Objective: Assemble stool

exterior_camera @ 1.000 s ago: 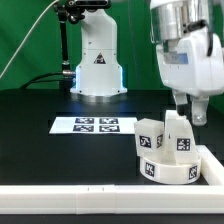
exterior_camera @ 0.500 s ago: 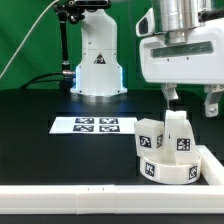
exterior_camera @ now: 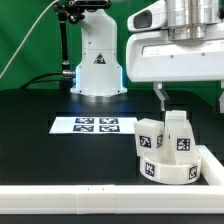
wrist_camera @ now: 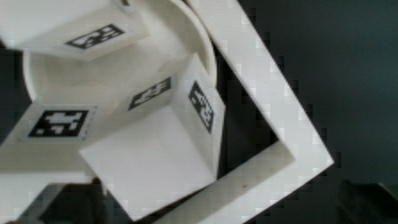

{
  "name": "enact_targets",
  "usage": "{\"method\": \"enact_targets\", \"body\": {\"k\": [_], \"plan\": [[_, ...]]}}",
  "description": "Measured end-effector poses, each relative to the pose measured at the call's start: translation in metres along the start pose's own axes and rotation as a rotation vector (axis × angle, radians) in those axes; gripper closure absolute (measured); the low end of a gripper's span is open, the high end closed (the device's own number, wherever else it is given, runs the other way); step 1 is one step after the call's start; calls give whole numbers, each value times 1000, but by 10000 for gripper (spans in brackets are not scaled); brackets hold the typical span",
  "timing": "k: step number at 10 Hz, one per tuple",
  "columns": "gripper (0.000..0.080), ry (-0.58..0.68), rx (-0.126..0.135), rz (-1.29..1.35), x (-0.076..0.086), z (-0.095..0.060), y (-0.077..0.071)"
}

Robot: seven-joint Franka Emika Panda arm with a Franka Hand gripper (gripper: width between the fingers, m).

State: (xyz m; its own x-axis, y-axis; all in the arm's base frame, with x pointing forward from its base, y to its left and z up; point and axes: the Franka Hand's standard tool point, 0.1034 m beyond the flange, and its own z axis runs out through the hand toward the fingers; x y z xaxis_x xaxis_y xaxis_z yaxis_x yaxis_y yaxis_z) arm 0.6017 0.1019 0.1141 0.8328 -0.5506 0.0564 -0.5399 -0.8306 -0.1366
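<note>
The stool's round white seat (exterior_camera: 165, 171) lies at the exterior view's right, in the corner of the white rail. Two blocky white legs (exterior_camera: 150, 135) (exterior_camera: 180, 136) with square tags stand upright on it. Whether a third leg is there I cannot tell. My gripper (exterior_camera: 190, 100) hangs above the legs without touching them, open wide and empty, and one finger (exterior_camera: 160, 97) shows on the exterior view's left of the hand. The wrist view looks down on the tagged legs (wrist_camera: 151, 130) and the seat (wrist_camera: 36, 100). A dark fingertip (wrist_camera: 50, 205) shows beside them.
The marker board (exterior_camera: 95, 125) lies flat on the black table on the exterior view's left of the stool. The long white rail (exterior_camera: 90, 195) runs along the front and up the right side (exterior_camera: 212, 160); it also shows in the wrist view (wrist_camera: 267, 90). The robot base (exterior_camera: 97, 65) stands at the back.
My gripper has risen and turned about its vertical axis, so the hand now faces the exterior camera broadside with the fingers spread. The stool parts have not moved.
</note>
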Motion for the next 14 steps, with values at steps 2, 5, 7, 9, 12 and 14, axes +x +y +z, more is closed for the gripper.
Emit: {"method": "enact_targets", "body": {"k": [2, 5, 7, 9, 12, 14], "plan": [[150, 2, -2, -138, 1, 0, 1], [150, 1, -10, -477, 5, 2, 6], [150, -3, -23, -640, 4, 1, 5], [150, 5, -38, -755, 6, 0, 5], [150, 2, -56, -948, 10, 0, 9], [150, -4, -75, -1148, 11, -2, 9]]}}
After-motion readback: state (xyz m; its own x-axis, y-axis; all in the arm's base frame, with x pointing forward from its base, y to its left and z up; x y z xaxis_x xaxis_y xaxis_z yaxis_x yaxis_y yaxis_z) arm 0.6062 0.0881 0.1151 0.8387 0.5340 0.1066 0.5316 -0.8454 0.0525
